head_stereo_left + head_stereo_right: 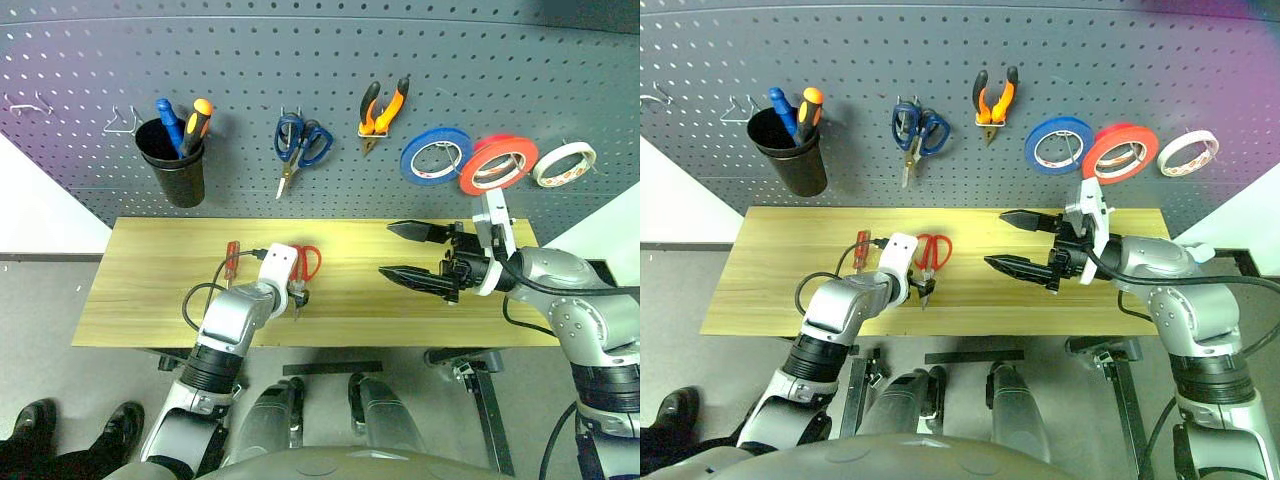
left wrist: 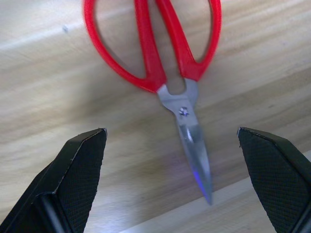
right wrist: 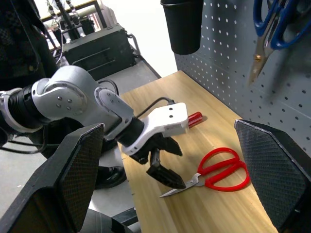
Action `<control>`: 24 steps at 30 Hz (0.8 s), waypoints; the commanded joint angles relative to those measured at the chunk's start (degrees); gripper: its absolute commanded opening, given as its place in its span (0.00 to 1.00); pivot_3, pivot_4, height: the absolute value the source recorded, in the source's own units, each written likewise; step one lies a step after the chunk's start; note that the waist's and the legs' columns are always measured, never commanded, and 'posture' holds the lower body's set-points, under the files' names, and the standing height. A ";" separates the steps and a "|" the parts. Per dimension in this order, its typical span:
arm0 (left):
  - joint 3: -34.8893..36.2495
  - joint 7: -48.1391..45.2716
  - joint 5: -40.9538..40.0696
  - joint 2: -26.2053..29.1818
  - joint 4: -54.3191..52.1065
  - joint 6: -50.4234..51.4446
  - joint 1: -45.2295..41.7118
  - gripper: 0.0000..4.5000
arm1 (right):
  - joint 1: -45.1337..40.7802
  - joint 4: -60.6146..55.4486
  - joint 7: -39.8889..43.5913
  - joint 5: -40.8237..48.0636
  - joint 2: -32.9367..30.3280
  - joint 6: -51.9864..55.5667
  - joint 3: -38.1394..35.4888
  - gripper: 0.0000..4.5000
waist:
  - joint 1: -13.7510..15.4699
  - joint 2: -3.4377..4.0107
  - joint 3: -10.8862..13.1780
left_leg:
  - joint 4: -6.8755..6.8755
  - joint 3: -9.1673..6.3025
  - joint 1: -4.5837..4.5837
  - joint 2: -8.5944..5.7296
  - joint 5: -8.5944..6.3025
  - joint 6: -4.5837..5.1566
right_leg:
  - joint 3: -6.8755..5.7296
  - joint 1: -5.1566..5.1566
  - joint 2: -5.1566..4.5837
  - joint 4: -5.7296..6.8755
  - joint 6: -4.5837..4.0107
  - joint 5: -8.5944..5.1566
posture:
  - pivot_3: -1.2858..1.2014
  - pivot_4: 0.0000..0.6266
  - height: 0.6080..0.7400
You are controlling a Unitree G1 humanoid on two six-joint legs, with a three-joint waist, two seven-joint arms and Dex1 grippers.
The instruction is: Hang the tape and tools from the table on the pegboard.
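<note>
The red-handled scissors [image 2: 165,58] lie flat on the light-wood table [image 1: 150,290], blades toward its front edge. My left gripper [image 2: 171,132] hovers just over the blades, open, one finger on each side, holding nothing. A slim red-handled screwdriver [image 1: 231,258] lies left of the scissors. The red tape [image 1: 497,163] and the orange-and-black pliers [image 1: 383,110] hang on the dark-grey pegboard [image 1: 300,60]. My right gripper [image 1: 386,249] is open and empty above the table's right half, pointing left.
On the pegboard hang a black cup [image 1: 172,160] with blue and orange screwdrivers, blue-handled scissors [image 1: 298,143], a blue roll [image 1: 436,155] and a cream-white roll [image 1: 564,163]. Bare hooks [image 1: 122,122] sit at the far left. A person's shoes [image 1: 40,420] stand at the lower left.
</note>
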 commanded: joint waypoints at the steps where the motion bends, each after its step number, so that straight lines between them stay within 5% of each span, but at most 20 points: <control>1: 0.57 1.06 0.69 -1.22 0.75 0.22 -1.44 1.00 | 0.70 -3.40 -0.52 1.55 -0.65 0.33 -2.20 0.99 | -0.06 -0.01 0.26 | 0.00 0.00 0.00 0.00 -0.01 0.02 | 0.00 0.00 0.00 -0.01 0.00 0.00 | 0.46 0.52 1.00; 24: 2.24 4.57 3.43 -4.92 10.29 -0.55 -4.71 1.00 | 2.73 -6.17 -2.48 2.80 -1.42 2.04 -4.19 0.99 | -0.24 0.06 0.70 | -0.02 0.00 -0.05 0.00 -0.04 0.06 | -0.02 -0.02 -0.01 -0.09 0.05 -0.02 | 0.44 0.53 1.00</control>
